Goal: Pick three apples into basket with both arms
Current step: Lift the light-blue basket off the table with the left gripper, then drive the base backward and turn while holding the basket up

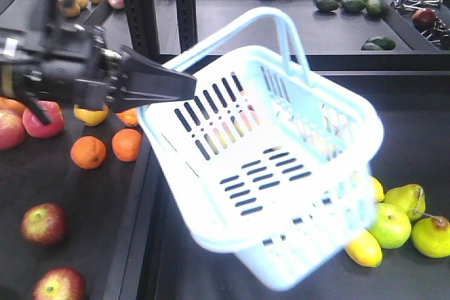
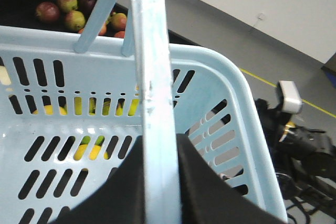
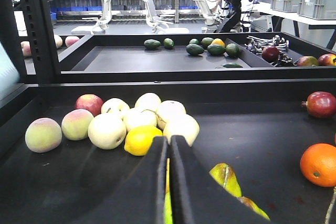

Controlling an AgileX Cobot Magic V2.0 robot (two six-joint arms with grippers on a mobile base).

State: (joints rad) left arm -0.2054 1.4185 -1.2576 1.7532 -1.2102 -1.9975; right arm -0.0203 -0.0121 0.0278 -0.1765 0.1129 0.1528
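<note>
My left gripper (image 1: 184, 84) is shut on one swing handle (image 2: 152, 82) of the pale blue basket (image 1: 330, 124) and holds it tilted in the air over the middle trays. In the left wrist view the handle runs straight between the black fingers (image 2: 210, 182). No apple shows inside the basket. Two dull red apples (image 1: 43, 224) (image 1: 60, 286) lie on the left tray at the bottom left. Several more apples (image 2: 75, 20) lie beyond the basket rim. My right gripper (image 3: 168, 139) is shut and empty, low over the dark tray. It does not show in the front view.
Oranges (image 1: 88, 152) and red fruit (image 1: 42, 119) lie under my left arm. Pears (image 1: 390, 226) and a lemon (image 1: 363, 247) lie at the right. Peaches (image 3: 43, 135), pale fruit and a lemon (image 3: 140, 140) lie ahead of my right gripper, with an orange (image 3: 320, 163) to its right. Black posts (image 1: 184, 5) stand behind.
</note>
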